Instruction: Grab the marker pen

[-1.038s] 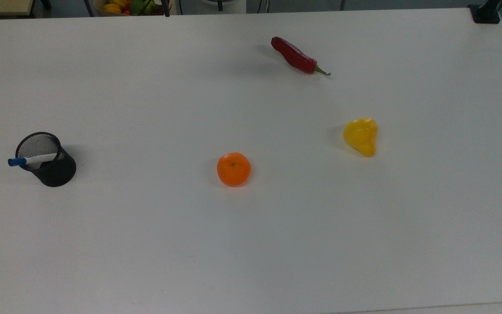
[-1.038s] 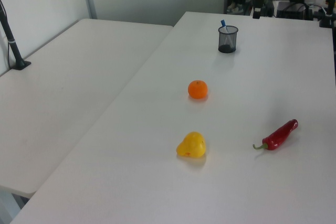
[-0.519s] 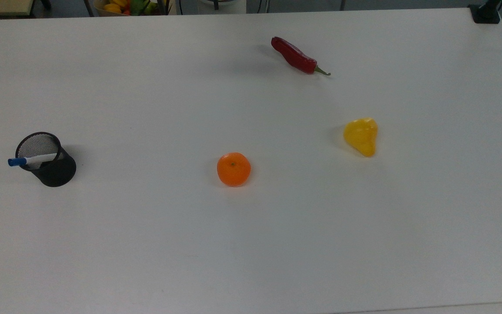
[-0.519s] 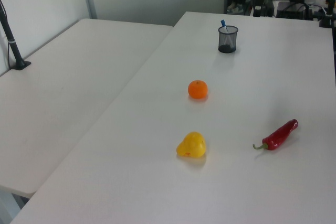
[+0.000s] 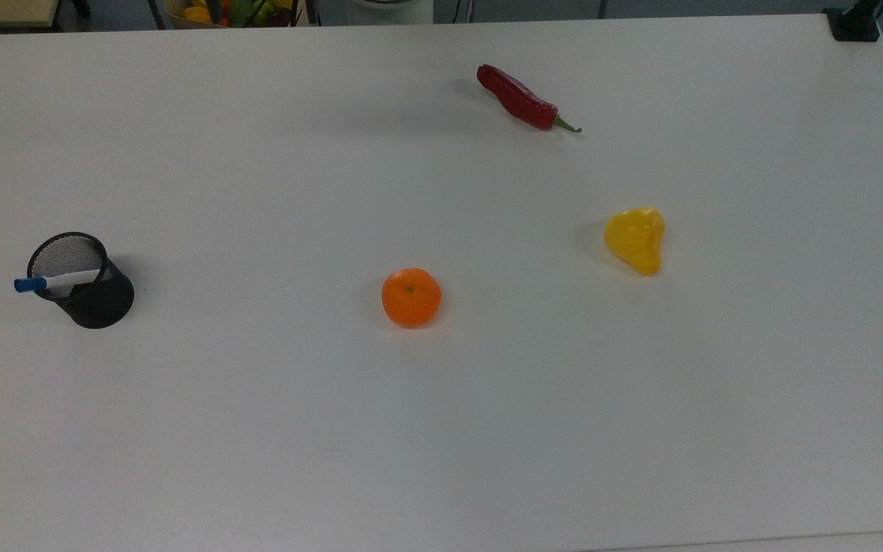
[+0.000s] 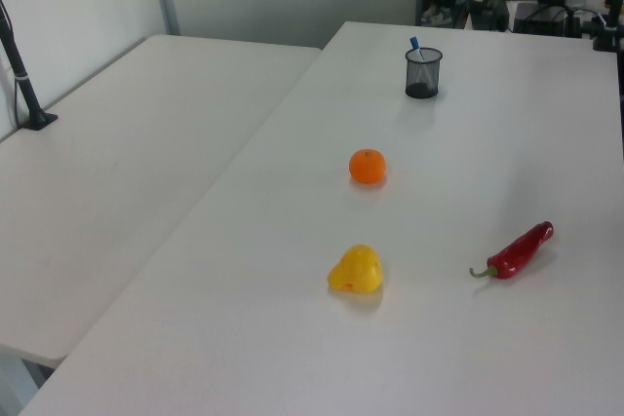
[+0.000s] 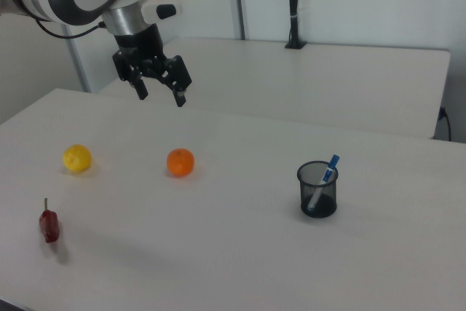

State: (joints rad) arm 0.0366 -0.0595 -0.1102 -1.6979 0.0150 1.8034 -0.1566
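On a white table, seen in the right view, a red chili is being shown nearest the camera, at the right view's lower left. Further back, a black mesh pen cup is standing upright toward the right view's right – the marker pen is being held inside it, leaning w/ its blue cap poking above the rim, barrel resting against the cup wall. Behind the chili, a yellow fruit and an orange are lying side by side, well apart from the cup.

High up on the chili's side of the orange, the gripper is being held in mid-air, its fingers spread apart, nothing between them, pointing down toward the table; it is well apart from the cup & marker.

In the top view, the marker pen is seen lying across the cup mouth at the top view's left, cap past the rim; the orange is near centre, the yellow fruit to the top view's right, the chili beyond.

In the left view the order is reversed – yellow fruit and chili near, orange mid, cup w/ marker far.
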